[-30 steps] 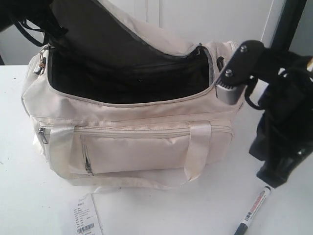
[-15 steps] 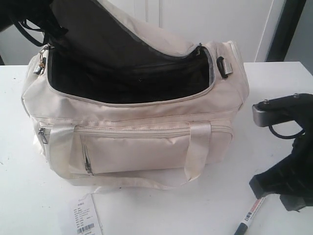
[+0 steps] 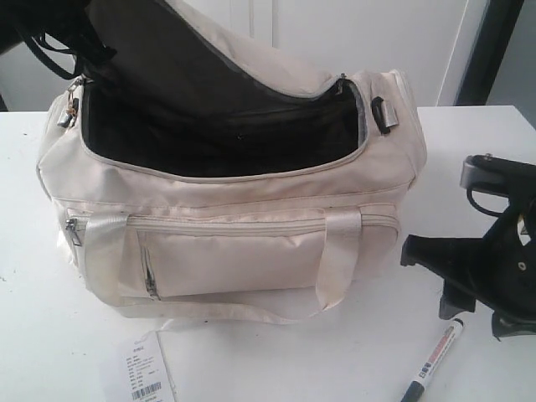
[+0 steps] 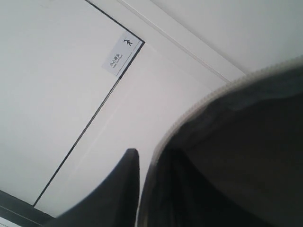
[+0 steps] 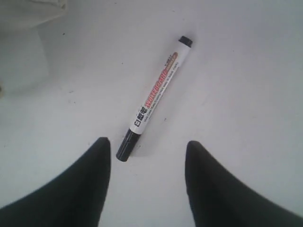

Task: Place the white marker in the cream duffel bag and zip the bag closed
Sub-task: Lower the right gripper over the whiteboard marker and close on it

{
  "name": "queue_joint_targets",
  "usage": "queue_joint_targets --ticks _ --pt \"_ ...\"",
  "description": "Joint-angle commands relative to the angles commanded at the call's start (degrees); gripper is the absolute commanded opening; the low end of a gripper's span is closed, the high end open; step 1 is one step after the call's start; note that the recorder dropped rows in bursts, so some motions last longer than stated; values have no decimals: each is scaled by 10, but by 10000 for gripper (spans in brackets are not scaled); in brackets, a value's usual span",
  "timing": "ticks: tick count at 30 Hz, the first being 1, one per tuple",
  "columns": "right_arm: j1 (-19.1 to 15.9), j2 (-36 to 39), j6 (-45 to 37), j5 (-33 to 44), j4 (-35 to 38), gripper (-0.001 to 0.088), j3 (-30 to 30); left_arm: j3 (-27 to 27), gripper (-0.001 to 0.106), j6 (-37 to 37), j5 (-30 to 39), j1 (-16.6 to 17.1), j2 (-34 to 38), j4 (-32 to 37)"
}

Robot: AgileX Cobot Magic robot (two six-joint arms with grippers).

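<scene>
Hovering my right gripper (image 5: pixel 147 141), jaws wide and empty, I should centre them mid-barrel on the white marker (image 5: pixel 156 97).

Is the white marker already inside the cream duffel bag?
No, the white marker lies on the white table outside the cream duffel bag, beside the open right gripper.

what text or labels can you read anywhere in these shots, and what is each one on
On the white marker: red capital lettering along the barrel and black characters, too blurred to read for sure.
On the wall sign: a small figure pictogram above a line of characters, too small to read.
On the paper tag: a barcode and lines of small print, unreadable.
On the cream duffel bag: no text seen.
</scene>
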Motion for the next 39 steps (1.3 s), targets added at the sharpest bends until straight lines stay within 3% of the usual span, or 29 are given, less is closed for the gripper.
queue_joint_targets --ticks 5,11,20,25,39 --pt "0 18 35 4 -16 480 0 0 294 0 0 0 0 0" --pt "-2 41 23 2 -16 480 0 0 294 0 0 0 0 0" --pt "-68 74 -65 -3 16 477 0 0 294 0 0 0 0 0" --pt "-96 101 -109 -37 70 473 0 0 294 0 0 0 0 0" --pt "-102 186 -118 -95 76 473 0 0 294 0 0 0 0 0"
